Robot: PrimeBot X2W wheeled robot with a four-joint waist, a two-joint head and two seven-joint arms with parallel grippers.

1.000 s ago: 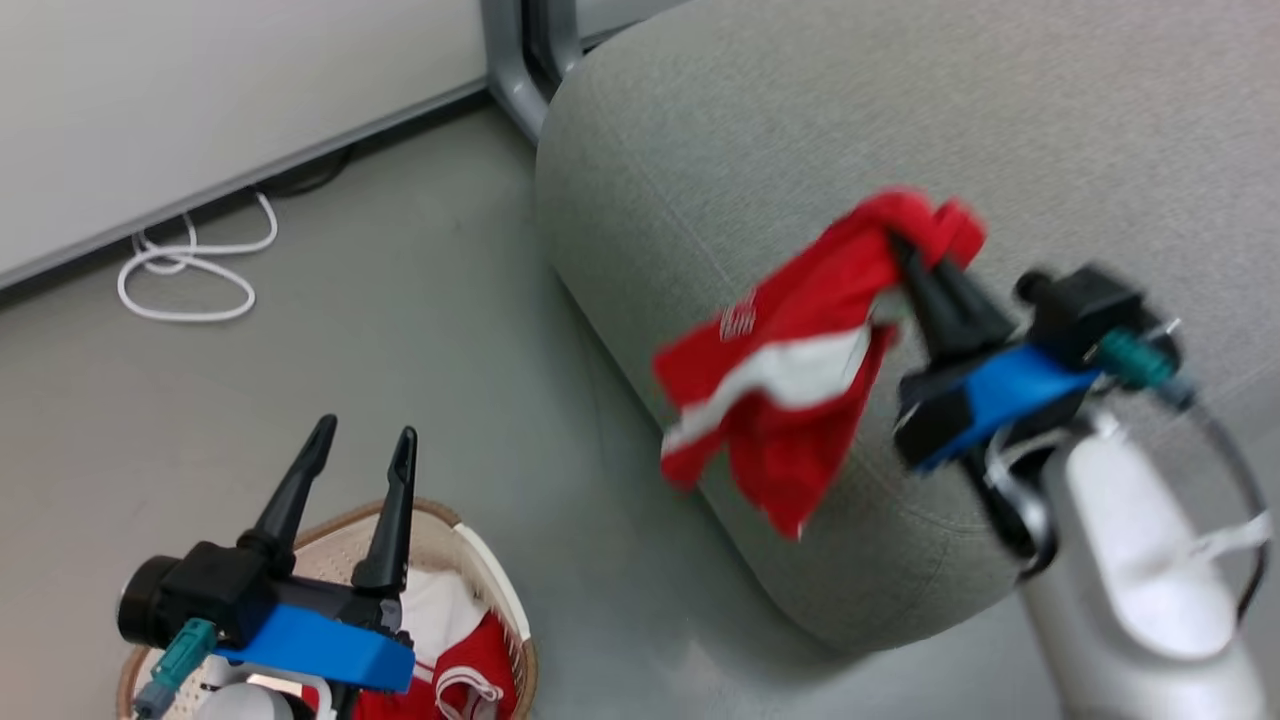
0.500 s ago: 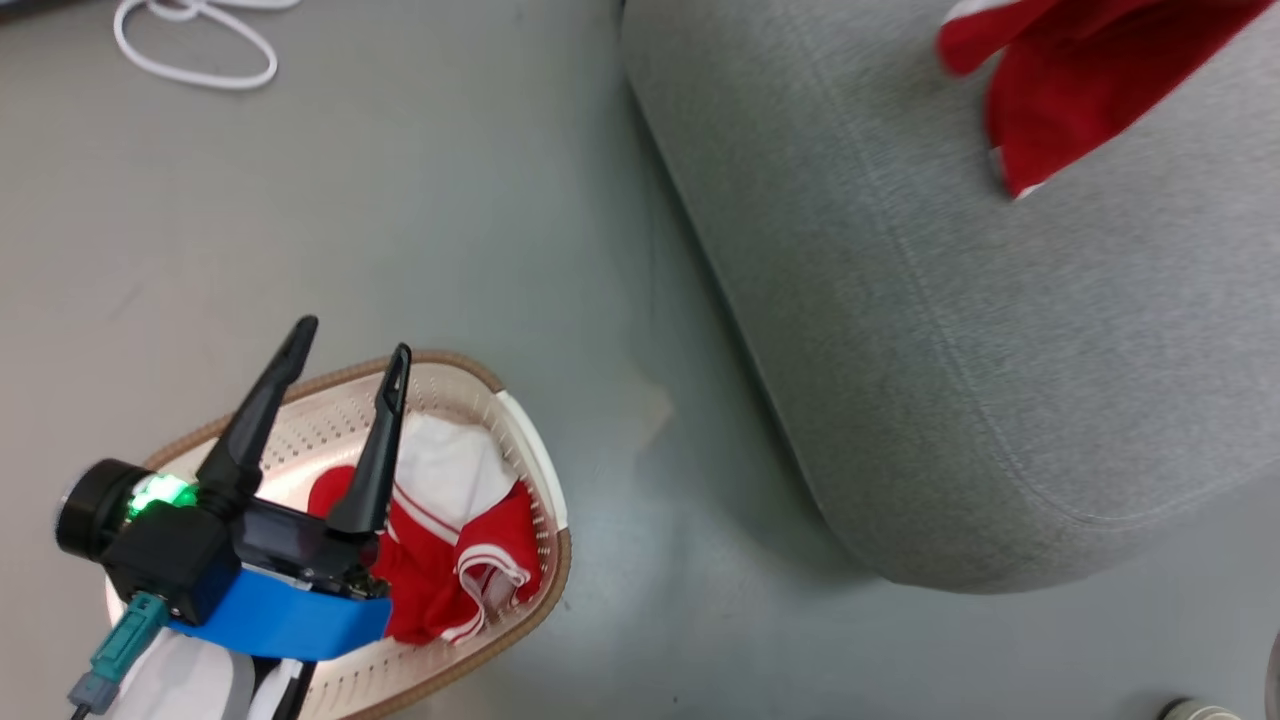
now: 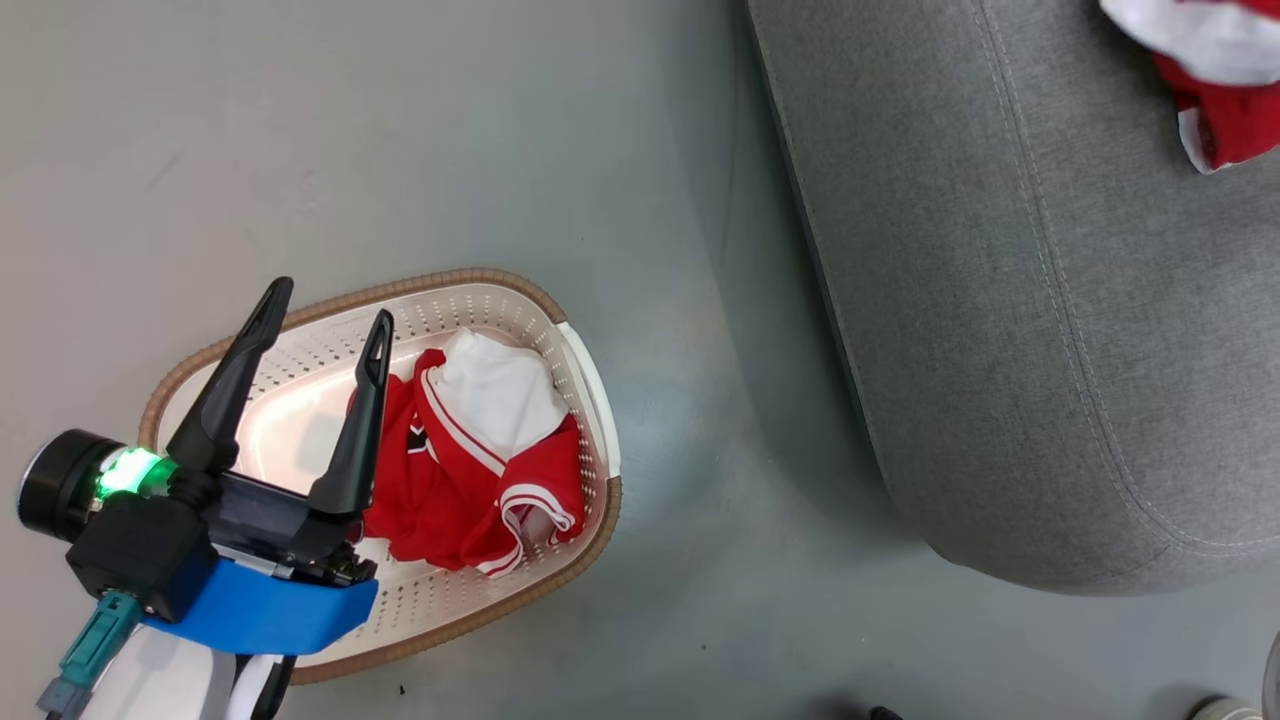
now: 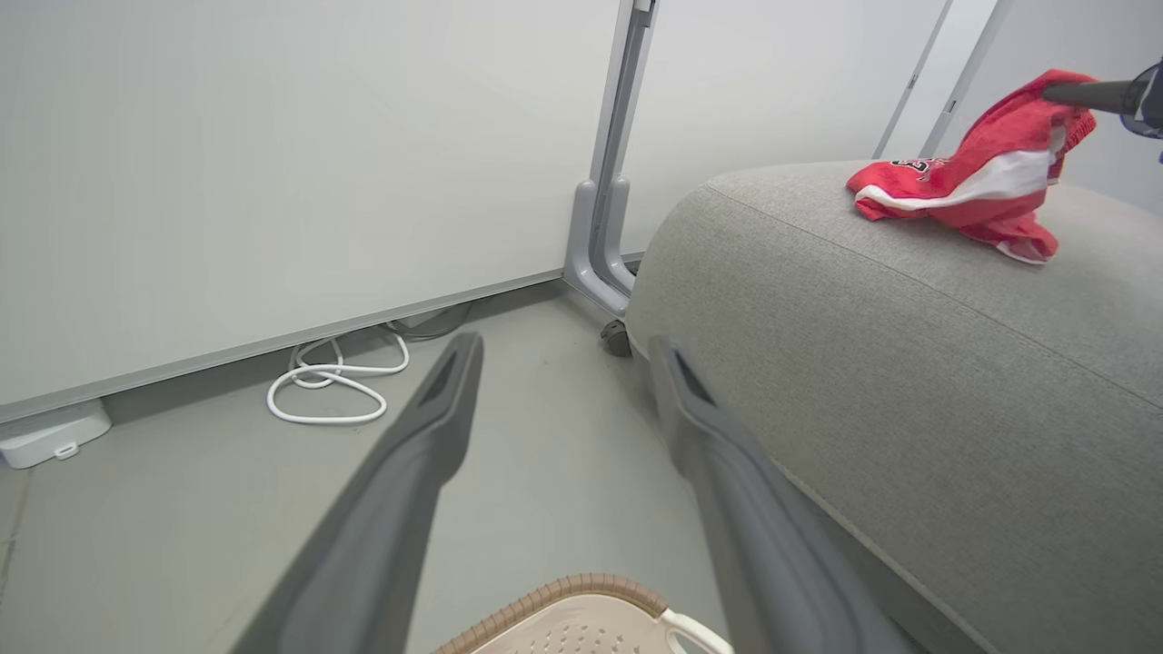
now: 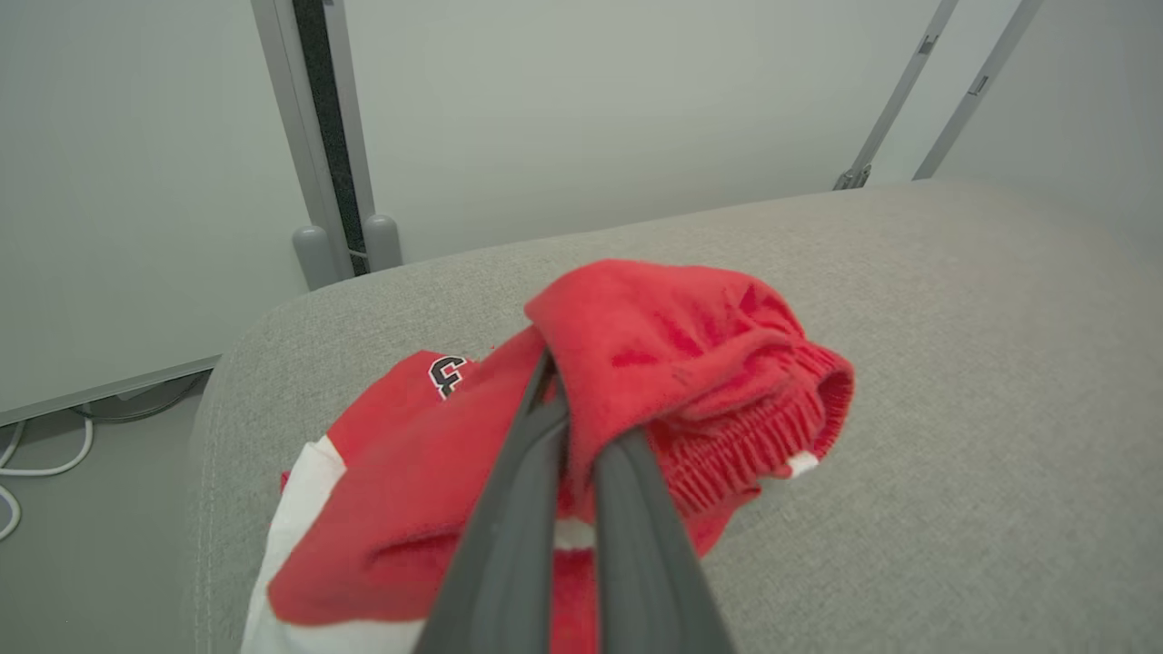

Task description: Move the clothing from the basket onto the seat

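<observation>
A smooth grey floor (image 3: pixel 400 150) carries a cream-white perforated plastic basket with a brown woven-look rim (image 3: pixel 470 276) at the near left. A large light-grey fabric seat (image 3: pixel 1000 300) stands to its right, apart from it. A looped white cable (image 4: pixel 332 386) and a small white box (image 4: pixel 45 436) lie by the far wall. A bright red white-trimmed garment (image 4: pixel 954 182) rests on the seat.

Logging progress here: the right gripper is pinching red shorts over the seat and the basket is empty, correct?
No: the basket holds a red-and-white garment, as the head view shows. The right gripper does pinch red shorts over the seat.
</observation>
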